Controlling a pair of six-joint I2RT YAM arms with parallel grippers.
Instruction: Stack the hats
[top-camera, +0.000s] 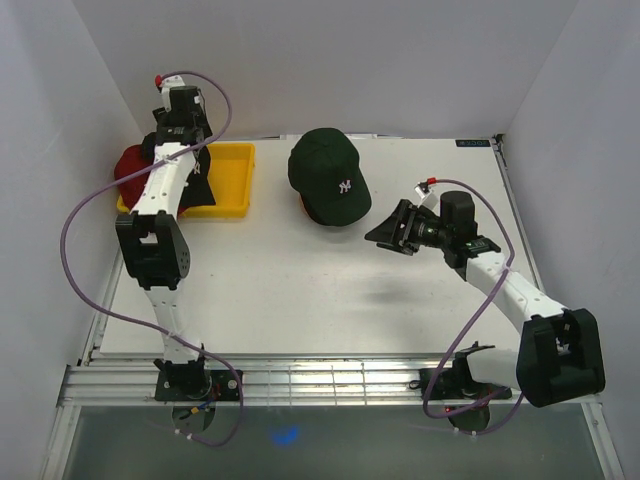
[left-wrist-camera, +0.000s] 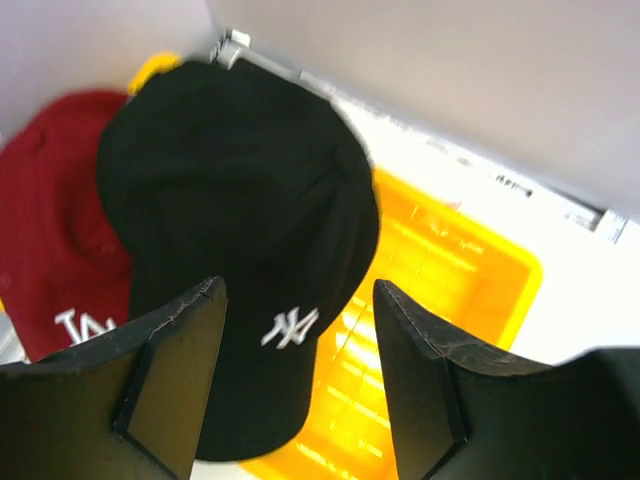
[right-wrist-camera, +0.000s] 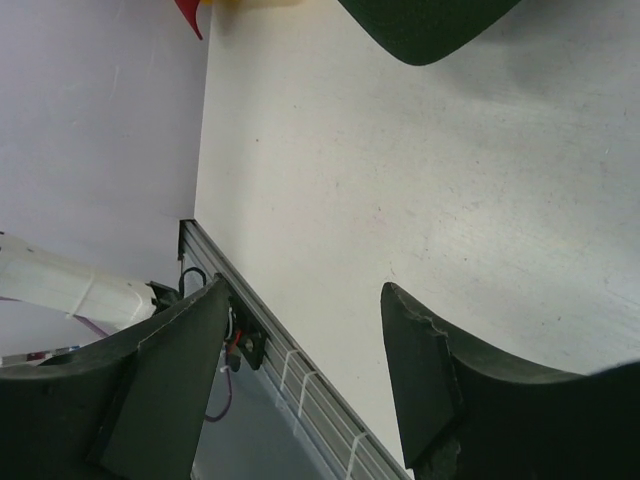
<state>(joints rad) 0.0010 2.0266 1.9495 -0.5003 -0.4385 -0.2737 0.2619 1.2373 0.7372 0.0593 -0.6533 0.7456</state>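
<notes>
Jaws spread and empty, the left gripper (left-wrist-camera: 298, 290) hangs over the black cap (left-wrist-camera: 230, 190) on the yellow tray (left-wrist-camera: 455, 270), crown at twelve o'clock, brim at six. The green cap (top-camera: 327, 173) lies at ten o'clock from the right gripper (top-camera: 388, 230), whose jaws are likewise apart and empty.

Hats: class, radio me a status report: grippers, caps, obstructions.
Left gripper open over black cap. Right gripper open over table. Red cap beside it at yellow tray; green cap mid-table. Nothing in the way.

Caps, four: one dark green cap (top-camera: 325, 172) on an orange-red one, centre; one black cap (left-wrist-camera: 230, 200) and one red cap (left-wrist-camera: 55, 220), upper left; one yellow tray (top-camera: 233, 180).
</notes>
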